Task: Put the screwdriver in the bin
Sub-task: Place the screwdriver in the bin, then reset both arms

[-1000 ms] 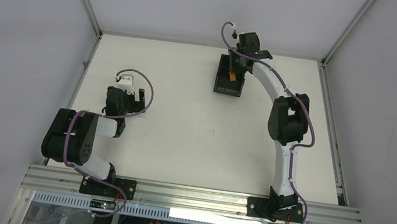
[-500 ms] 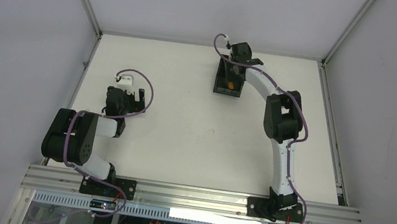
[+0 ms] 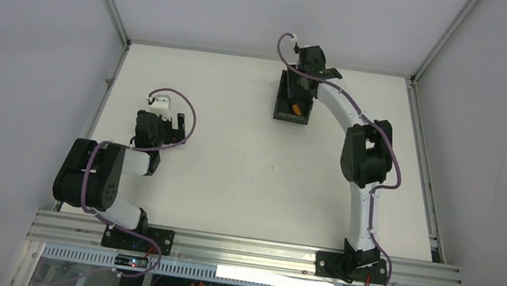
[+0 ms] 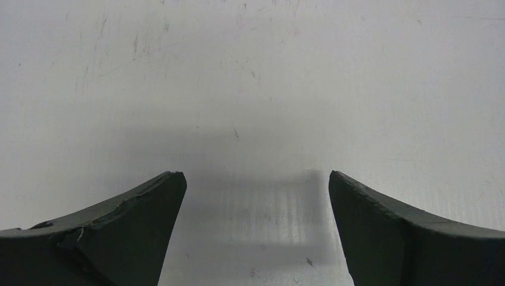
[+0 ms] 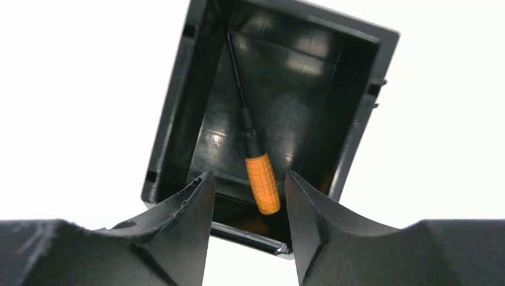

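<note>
The black bin stands at the far middle of the table. The screwdriver is inside it. In the right wrist view its orange handle is by the bin's near wall, and its thin black shaft runs to the far corner. My right gripper is open just above the bin's near end. Its fingers stand either side of the handle and do not touch it. My left gripper is open and empty over bare table at the left.
The white table top has metal rails along its edges, and grey walls stand close behind and at both sides. The bin sits near the back edge. The right arm's elbow arches over the right half.
My right wrist swung a little left over the bin, then back right. The orange handle now shows lower in the bin and free of the fingers. The left arm has not moved.
</note>
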### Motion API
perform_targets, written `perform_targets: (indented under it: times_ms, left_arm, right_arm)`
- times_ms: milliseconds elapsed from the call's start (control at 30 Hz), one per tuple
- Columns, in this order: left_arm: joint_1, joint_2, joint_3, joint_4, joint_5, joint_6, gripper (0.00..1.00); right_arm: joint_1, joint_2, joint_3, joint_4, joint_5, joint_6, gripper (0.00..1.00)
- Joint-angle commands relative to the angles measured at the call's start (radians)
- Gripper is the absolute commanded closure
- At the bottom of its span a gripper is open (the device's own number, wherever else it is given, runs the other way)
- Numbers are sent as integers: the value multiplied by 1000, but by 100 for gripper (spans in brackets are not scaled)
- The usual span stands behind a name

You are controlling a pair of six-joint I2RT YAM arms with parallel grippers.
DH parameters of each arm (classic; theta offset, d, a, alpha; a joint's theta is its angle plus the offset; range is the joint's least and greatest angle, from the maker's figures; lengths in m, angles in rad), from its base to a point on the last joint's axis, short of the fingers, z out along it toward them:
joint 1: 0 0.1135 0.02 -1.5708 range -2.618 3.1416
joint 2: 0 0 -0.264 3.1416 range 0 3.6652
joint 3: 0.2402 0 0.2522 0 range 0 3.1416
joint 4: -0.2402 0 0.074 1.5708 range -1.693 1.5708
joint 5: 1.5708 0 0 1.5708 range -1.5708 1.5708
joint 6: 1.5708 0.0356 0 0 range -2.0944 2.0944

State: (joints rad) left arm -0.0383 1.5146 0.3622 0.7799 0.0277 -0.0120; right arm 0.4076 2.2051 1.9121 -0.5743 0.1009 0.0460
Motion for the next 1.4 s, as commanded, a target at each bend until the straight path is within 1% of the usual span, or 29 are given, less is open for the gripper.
perform_targets:
  times_ms: [0,233,267,400,533,600,767,867,1033,1233,1367]
  left_arm:
    - [1,-8,20,27,6,-3,1]
    - [2,-7,20,27,5,-3,1]
    - [2,-7,20,27,5,-3,1]
    - [2,-7,20,27,5,-3,1]
    - [1,-7,20,27,5,-3,1]
    - [2,-8,20,27,6,-4,1]
    - [2,-7,20,27,5,-4,1]
    - [2,-8,20,27,5,-3,1]
    - [2,-8,20,27,5,-3,1]
    - [2,-7,20,27,5,-4,1]
    - [2,-8,20,27,5,-3,1]
  right_arm:
    - [4,-118,117,-54,42,48,48]
    - [4,-192,180,-91,24,69,34]
    - [4,-202,190,-96,20,70,31]
    - [3,-246,217,-113,20,78,11]
    - [4,-291,219,-124,23,72,1]
    - [4,-320,209,-122,24,60,1]
    - [-4,-415,121,-82,31,14,1]
    - [-36,-460,79,-76,9,-1,1]
    - [-141,-531,35,-81,-57,-4,1]
    - [-295,-600,-32,-85,-144,-6,1]
    - [-367,-637,-76,-80,-184,-8,1]
